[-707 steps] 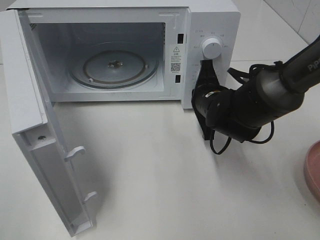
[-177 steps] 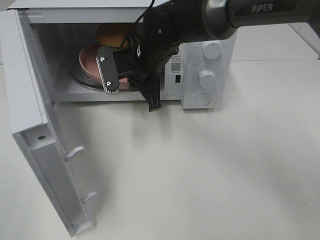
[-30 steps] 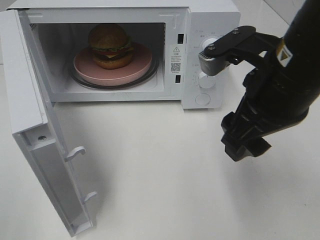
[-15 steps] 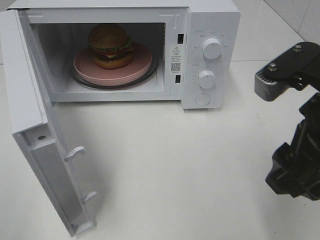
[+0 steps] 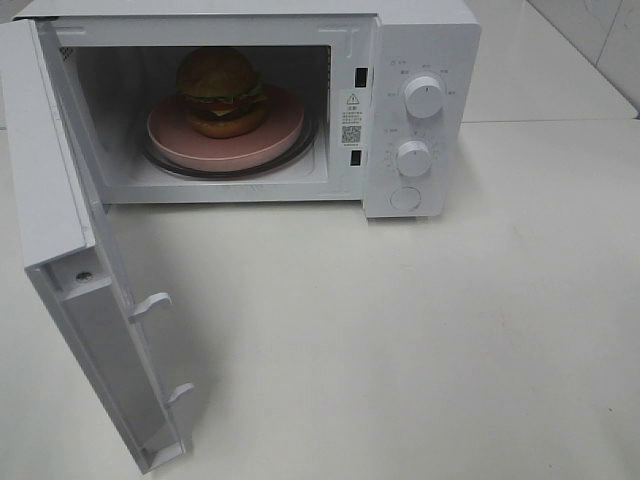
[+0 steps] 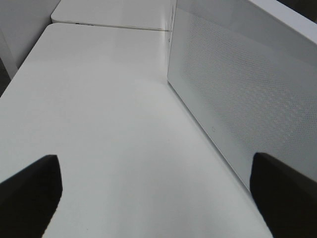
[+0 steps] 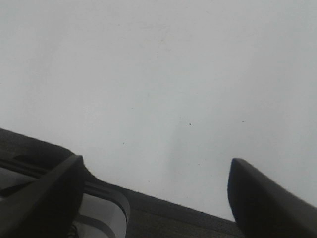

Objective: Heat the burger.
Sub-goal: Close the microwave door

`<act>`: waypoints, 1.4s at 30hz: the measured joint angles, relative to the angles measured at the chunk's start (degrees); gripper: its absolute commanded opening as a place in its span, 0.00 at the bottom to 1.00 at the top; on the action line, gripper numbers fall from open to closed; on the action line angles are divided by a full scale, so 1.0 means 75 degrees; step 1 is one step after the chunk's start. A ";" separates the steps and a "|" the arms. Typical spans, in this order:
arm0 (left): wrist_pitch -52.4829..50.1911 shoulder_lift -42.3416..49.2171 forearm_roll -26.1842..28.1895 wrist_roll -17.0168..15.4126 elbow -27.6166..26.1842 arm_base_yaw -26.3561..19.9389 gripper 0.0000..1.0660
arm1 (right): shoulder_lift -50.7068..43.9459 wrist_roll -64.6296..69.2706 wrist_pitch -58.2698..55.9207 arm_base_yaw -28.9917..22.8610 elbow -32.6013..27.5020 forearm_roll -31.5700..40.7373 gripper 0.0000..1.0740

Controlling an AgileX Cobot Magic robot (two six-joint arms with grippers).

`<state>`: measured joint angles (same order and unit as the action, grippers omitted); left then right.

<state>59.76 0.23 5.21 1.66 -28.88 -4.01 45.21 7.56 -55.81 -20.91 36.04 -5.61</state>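
Observation:
The burger [image 5: 221, 92], with a golden-brown bun, lettuce, tomato and patty, sits on a round pink plate [image 5: 283, 135] inside the open white microwave [image 5: 420, 40]. The microwave door [image 5: 70, 280] is swung wide open toward the front left. Neither gripper shows in the high view. In the left wrist view my left gripper [image 6: 153, 196] is open and empty over the table, beside the door's perforated outer face [image 6: 237, 94]. In the right wrist view my right gripper [image 7: 156, 198] is open and empty above bare white table near its edge.
Two white knobs [image 5: 422, 97] and a round button [image 5: 404, 198] are on the microwave's right panel. The white table [image 5: 400, 340] spreads in front. A dark table edge [image 7: 163, 210] runs under my right gripper.
My right arm has pulled back to the right and left the high view. The burger and plate stay in the microwave. The door has not moved.

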 measured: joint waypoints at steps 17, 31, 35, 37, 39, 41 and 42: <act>0.0000 0.0000 0.0000 0.0000 0.0000 0.0000 0.92 | -0.3782 0.0168 -0.0252 0.1627 -0.0901 0.0031 0.69; 0.0000 0.0000 0.0000 0.0000 0.0000 0.0000 0.92 | -0.5913 0.0168 -0.0252 0.1849 -0.0924 0.0031 0.69; 0.0000 0.0000 0.0000 0.0000 0.0000 0.0000 0.92 | -0.6058 0.0168 -0.0260 0.1849 -0.0924 0.0031 0.69; 0.0000 0.0000 0.0000 0.0000 0.0000 0.0000 0.92 | -0.6066 0.0168 -0.0260 0.1849 -0.0924 0.0031 0.69; 0.0000 0.0000 0.0000 0.0000 0.0008 0.0000 0.92 | -0.6066 0.0168 -0.0260 0.1849 -0.0924 0.0031 0.69; 0.0000 0.0000 0.0000 0.0000 0.0015 0.0000 0.92 | -0.6066 0.0168 -0.0260 0.1849 -0.0924 0.0031 0.69; 0.0000 0.0000 0.0000 0.0000 0.0015 0.0000 0.92 | -0.6066 0.0168 -0.0260 0.1849 -0.0924 0.0031 0.69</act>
<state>59.76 0.23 5.21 1.66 -28.76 -4.01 -0.29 8.82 -57.75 -7.05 29.11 -5.39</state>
